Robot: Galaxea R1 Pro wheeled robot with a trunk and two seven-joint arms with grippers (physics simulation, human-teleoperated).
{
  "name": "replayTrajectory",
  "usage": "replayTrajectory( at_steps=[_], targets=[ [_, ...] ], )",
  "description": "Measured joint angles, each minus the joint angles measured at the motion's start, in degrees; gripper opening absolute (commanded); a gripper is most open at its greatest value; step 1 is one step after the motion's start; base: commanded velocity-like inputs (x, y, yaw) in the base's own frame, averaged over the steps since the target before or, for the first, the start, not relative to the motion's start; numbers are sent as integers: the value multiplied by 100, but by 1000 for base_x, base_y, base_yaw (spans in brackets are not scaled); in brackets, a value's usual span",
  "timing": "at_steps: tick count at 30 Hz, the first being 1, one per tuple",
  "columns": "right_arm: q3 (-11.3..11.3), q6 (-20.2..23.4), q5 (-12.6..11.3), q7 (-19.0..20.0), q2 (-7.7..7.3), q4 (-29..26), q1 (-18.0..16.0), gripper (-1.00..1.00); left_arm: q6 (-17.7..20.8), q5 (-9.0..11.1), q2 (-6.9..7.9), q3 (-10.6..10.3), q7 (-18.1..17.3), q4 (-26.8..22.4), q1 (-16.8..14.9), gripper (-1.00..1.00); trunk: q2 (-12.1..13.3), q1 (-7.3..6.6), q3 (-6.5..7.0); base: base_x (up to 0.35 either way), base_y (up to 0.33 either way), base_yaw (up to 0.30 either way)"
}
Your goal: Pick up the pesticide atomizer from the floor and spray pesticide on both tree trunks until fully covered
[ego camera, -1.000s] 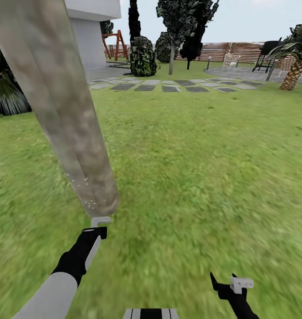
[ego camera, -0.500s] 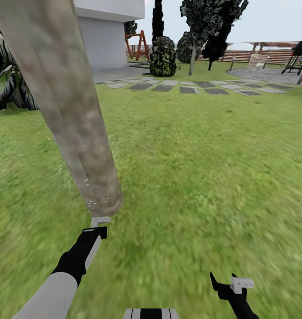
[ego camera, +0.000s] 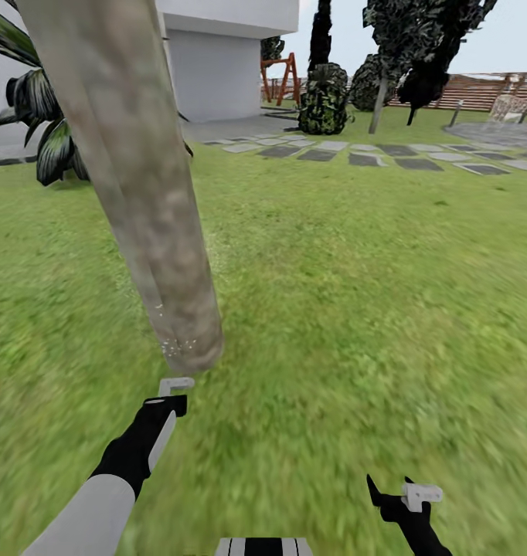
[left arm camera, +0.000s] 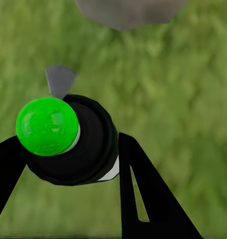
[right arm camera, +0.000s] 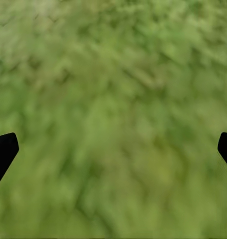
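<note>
One thick, pale grey-brown mottled tree trunk (ego camera: 144,193) rises at a slant from the blurry green grass lawn (ego camera: 356,293) just ahead of the left gripper (ego camera: 171,390). A scatter of small white specks clings to the trunk's foot. In the left wrist view the two black fingers (left arm camera: 143,189) are pressed against the sides of one small pesticide atomizer (left arm camera: 68,139), a black round body with a bright green cap and a grey nozzle tip aimed toward the grey trunk base (left arm camera: 128,12); so the atomizer sits clamped in the left claw, low and close to the trunk.

The right gripper (ego camera: 406,494) hangs low at the robot's right side over bare grass. In its wrist view its two black fingertips (right arm camera: 3,152) stand far apart at the frame's edges, spread wide with nothing between them.

Farther off are one white house wall (ego camera: 217,69), a row of grey stone paving slabs (ego camera: 372,154), one brown slatted wooden fence (ego camera: 480,93) and dark-leaved trees (ego camera: 418,38).

Compared with half a second ago, the whole head view has swung: the house, slabs and distant trees sit further to the right, while both arms hold the same places in the frame. The trunk's foot lies slightly further right too.
</note>
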Motion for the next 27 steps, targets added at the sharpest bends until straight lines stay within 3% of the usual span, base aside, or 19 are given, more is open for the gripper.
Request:
replayTrajectory(
  at_steps=[3,6,10,14,16,18,20,23,27],
  targets=[
    [-1,0,0,0,0,0,0,100,-114,-9,3,35,7,-51,-1,-100,0,0,0,0,-26,276],
    [-4,0,0,0,0,0,0,100,-738,-8,15,1,34,-78,0,-100,0,0,0,0,-2,276],
    [-4,0,0,0,0,0,0,100,-849,-9,-6,-26,-16,-104,-80,-100,0,0,0,0,0,262],
    [-9,0,0,0,0,0,0,100,-740,-31,-290,-36,-27,-129,-146,-100,0,0,0,0,0,44],
    [-9,0,0,0,0,0,0,100,-550,-48,-362,-40,-27,-293,-243,-100,0,0,0,0,0,3],
    [-7,0,0,0,0,0,0,100,90,-45,-391,-100,-27,-877,-305,-100,0,-1,1,0,0,0],
    [-8,0,0,0,0,0,0,100,571,-13,-382,-371,-27,-1434,-315,-100,0,-1,0,0,0,0],
    [-9,0,0,0,0,0,0,100,860,-65,-289,-442,-26,-1654,-320,-100,0,0,0,0,0,0],
    [-8,-1,0,0,0,0,0,100,917,-76,226,-204,-29,-1671,-355,-100,0,0,0,0,0,-1]
  ],
)
